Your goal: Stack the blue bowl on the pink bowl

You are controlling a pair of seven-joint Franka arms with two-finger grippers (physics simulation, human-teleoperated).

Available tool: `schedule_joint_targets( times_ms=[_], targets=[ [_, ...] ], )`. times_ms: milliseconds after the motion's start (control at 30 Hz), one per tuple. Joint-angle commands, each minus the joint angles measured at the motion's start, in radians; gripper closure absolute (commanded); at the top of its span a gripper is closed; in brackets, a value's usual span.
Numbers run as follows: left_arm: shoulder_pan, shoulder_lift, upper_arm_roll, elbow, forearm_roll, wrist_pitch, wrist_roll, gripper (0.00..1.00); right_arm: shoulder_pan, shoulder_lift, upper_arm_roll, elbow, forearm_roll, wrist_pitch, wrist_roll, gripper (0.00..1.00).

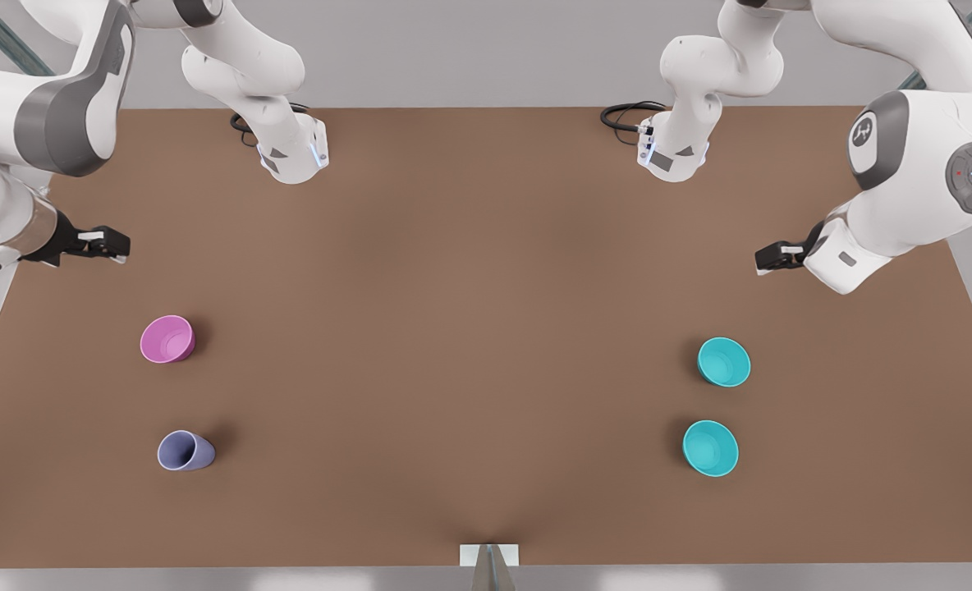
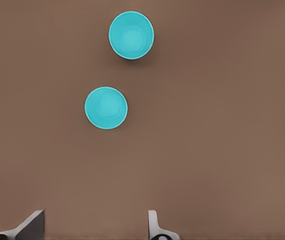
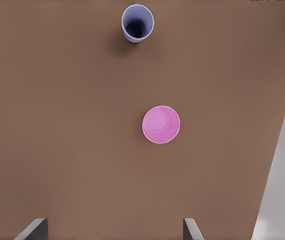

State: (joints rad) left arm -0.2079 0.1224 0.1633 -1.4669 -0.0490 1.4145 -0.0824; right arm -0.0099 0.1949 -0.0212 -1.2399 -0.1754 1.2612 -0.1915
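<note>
As left hand (image 2: 93, 222) faces blue bowl (image 1: 724, 362), right hand (image 3: 115, 227) seemingly faces pink bowl (image 1: 167, 338).

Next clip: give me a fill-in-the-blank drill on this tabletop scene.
1. The bowl nearest the lavender-blue tapered plastic cup is the small round plastic ___ bowl.
2. The deeper teal round plastic bowl and its shallower teal twin sit on the front view's ___ side.
3. The left hand and right hand, fingers open above the table, hold ___.

Missing: pink; right; nothing
</note>
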Motion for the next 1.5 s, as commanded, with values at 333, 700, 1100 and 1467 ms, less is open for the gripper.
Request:
schedule_joint_targets(
  times_ms=[333,700,1100,1467],
  targets=[
    [0.002,0.016,-0.002,0.002,-0.011,-0.008,-0.017,0.00,-0.433,0.420,-0.002,-0.228,0.186,0.430,-0.187,0.00],
    [0.002,0.014,-0.002,0.002,-0.011,-0.017,-0.017,0.00,-0.472,0.400,0.007,-0.480,0.361,0.840,-0.275,0.00],
    [0.001,0.009,-0.007,0.003,-0.011,-0.017,-0.030,0.00,-0.481,0.426,0.006,-0.563,0.361,0.840,-0.296,0.00],
    [0.001,0.011,-0.008,0.002,-0.011,-0.022,-0.030,0.00,-0.484,0.425,0.009,-0.552,0.363,0.799,-0.371,0.79]
  ],
)
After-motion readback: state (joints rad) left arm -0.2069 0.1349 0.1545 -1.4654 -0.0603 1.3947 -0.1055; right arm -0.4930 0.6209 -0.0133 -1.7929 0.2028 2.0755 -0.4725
